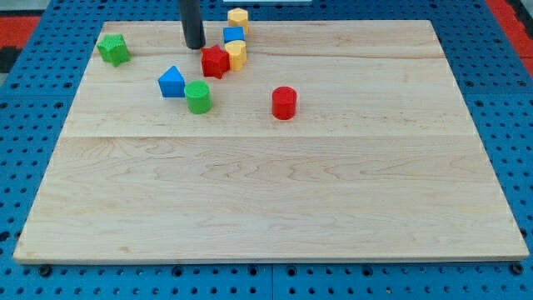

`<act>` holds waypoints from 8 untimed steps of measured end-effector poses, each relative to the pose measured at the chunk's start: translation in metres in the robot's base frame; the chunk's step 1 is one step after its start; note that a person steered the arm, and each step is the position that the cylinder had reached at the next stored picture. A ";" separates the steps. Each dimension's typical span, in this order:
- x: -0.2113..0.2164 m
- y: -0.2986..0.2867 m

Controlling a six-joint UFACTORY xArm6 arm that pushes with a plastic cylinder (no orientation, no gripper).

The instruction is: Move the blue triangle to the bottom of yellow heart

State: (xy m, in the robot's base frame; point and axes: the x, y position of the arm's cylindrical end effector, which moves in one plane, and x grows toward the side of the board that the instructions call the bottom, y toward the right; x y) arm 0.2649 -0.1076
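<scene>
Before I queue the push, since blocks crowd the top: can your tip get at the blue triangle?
Probably yes. My tip sits just above the blue triangle with bare board between; the red star and green cylinder lie off that line.

Green star (113, 49) sits at worktop (275, 200) upper left, well apart from the rest. Green cylinder (198, 97) lies left of red cylinder (284, 102), apart. Red star (215, 62) sits near the view's top. Blue cube (234, 35) lies just below a yellow block (238, 17) at top edge.
</scene>
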 end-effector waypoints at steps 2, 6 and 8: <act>0.076 0.066; 0.148 -0.114; 0.067 -0.070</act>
State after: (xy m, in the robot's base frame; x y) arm 0.3316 -0.1771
